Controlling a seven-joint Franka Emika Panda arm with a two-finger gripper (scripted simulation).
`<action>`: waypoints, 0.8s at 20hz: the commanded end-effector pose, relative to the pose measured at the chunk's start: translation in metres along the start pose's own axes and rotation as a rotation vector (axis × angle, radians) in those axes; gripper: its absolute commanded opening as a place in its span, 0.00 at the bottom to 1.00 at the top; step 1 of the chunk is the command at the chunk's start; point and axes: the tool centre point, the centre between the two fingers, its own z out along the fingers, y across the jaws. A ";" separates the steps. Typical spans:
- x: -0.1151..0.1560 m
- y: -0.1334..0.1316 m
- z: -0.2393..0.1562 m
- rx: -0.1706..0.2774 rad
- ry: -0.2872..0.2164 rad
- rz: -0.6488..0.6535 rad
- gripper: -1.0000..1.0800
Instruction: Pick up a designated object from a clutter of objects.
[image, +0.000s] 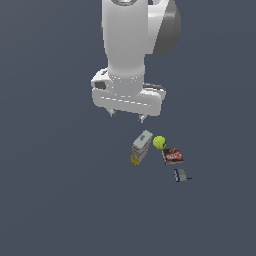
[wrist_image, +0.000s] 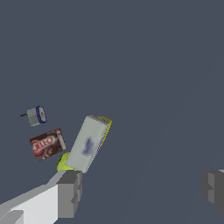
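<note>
Gripper (image: 126, 116): hung above the clutter, fingers spread wide, holding nothing. Carton (image: 141, 147): lay beside ball (image: 159, 142) (half hidden in wrist view). Red packet (image: 173, 156): label legible only from wrist. Grey-blue item (image: 180, 175): outermost.

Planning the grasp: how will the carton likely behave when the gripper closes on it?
The carton looks like a stiff box with flat faces, so it should probably grip firmly and not sag. It is tall and narrow, so an off-centre touch may tip it. The ball sits right beside it and would likely roll if nudged. The open gripper is above, not touching.
</note>
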 end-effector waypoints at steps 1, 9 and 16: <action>0.000 -0.008 0.011 0.000 -0.002 0.051 0.96; -0.003 -0.032 0.048 -0.004 -0.007 0.216 0.96; -0.007 -0.049 0.073 -0.009 -0.010 0.331 0.96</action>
